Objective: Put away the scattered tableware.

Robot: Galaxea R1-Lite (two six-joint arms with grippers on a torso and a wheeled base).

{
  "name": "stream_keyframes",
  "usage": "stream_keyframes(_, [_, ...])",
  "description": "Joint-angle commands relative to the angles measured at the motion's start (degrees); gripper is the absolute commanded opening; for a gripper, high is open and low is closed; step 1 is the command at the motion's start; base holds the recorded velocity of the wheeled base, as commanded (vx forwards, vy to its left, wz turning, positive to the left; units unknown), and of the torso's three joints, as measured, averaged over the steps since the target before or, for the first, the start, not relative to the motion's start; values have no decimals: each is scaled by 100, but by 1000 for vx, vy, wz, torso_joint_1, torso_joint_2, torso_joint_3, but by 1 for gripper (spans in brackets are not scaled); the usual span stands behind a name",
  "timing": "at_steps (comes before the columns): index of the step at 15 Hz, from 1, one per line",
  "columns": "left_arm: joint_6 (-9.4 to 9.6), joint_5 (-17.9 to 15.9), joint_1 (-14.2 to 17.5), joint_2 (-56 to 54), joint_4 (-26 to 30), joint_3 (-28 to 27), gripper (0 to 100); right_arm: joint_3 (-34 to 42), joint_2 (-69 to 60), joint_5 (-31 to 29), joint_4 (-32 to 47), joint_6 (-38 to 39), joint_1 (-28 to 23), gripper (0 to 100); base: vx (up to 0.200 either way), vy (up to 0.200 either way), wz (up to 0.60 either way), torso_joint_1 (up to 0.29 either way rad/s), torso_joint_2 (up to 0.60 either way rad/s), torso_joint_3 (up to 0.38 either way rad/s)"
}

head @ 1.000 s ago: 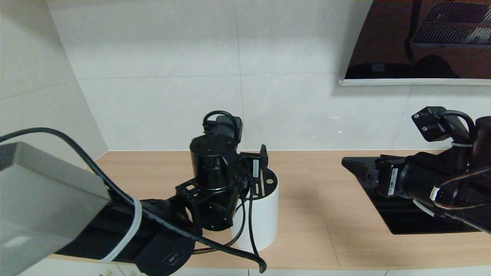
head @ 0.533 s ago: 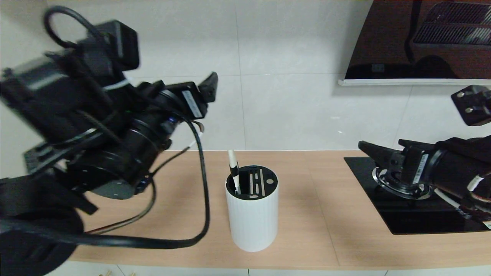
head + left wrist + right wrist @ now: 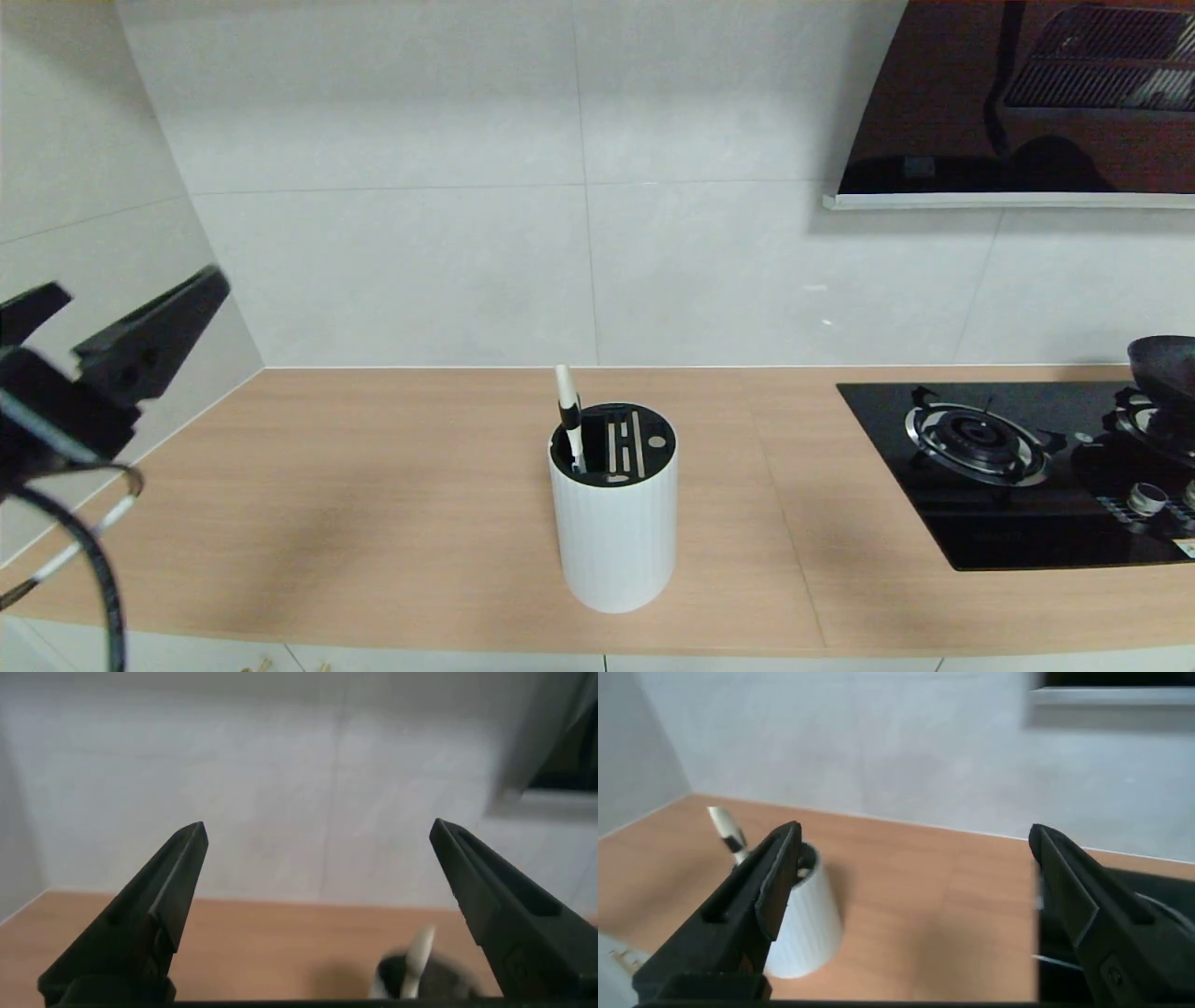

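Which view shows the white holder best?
The head view: the whole white holder stands clear. The right wrist view has it partly behind the right hand; the left wrist view cuts it off.

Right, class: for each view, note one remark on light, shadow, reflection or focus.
Head view: soft shadows lie on the counter beside the utensil holder, and the glossy range hood shows reflections. Left wrist view: utensil holder and its white handle are out of focus beyond the left gripper. Right wrist view: utensil holder also blurred.
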Motion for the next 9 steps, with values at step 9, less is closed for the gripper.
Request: stream_keyframes(9, [4,-695,2394,-4875,4216,553,100,379,-3814,-100,3245,-34,-1963,100,0,0,0,0,0,0])
